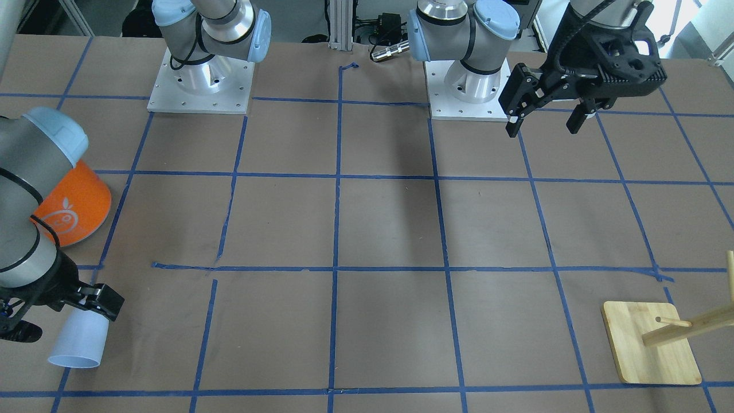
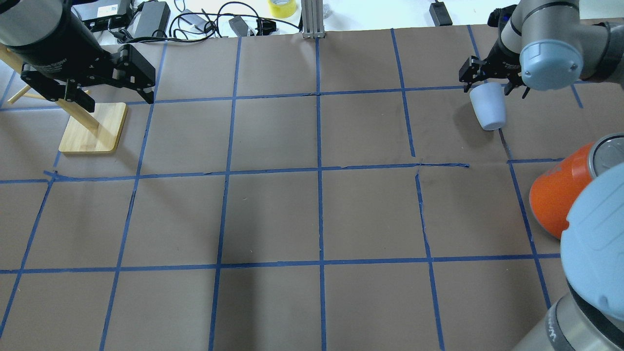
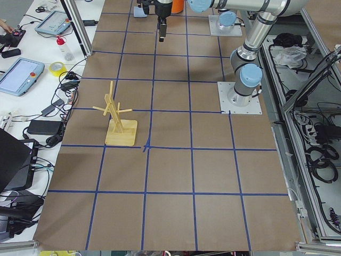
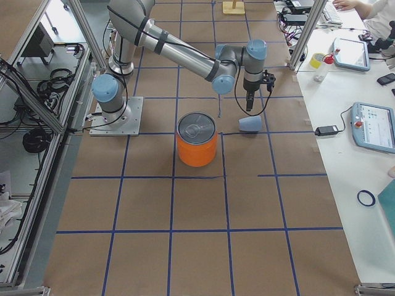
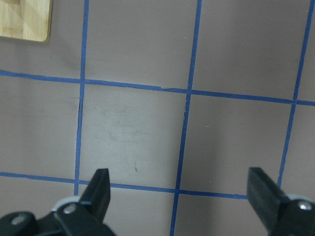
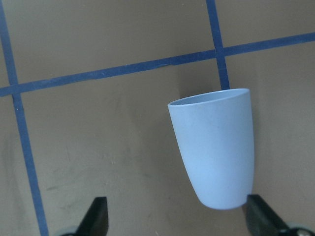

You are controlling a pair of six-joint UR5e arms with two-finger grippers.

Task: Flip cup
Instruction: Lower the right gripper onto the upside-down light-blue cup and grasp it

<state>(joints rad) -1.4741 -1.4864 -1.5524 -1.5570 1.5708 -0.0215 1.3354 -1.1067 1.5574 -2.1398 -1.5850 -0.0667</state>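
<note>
The table (image 2: 273, 214) is covered in brown paper with a grid of blue tape (image 2: 319, 170). Two metal base plates (image 1: 200, 86) sit along the robot's edge. An orange can (image 4: 197, 140) stands upright near the right end. Beyond it, toward the far right corner, a pale cup (image 2: 487, 108) lies on its side. A wooden stand (image 3: 120, 125) stands near the far left corner.

I read even, bright overhead light in all views. Soft arm shadow across table (image 1: 401, 189) centre; fainter smudge at cup (image 2: 487, 108) 9 o'clock. Blown-out white at overhead view's 12 o'clock. Right gripper (image 6: 176, 212) fingertips (image 6: 98, 216) blurred at 6 o'clock.
</note>
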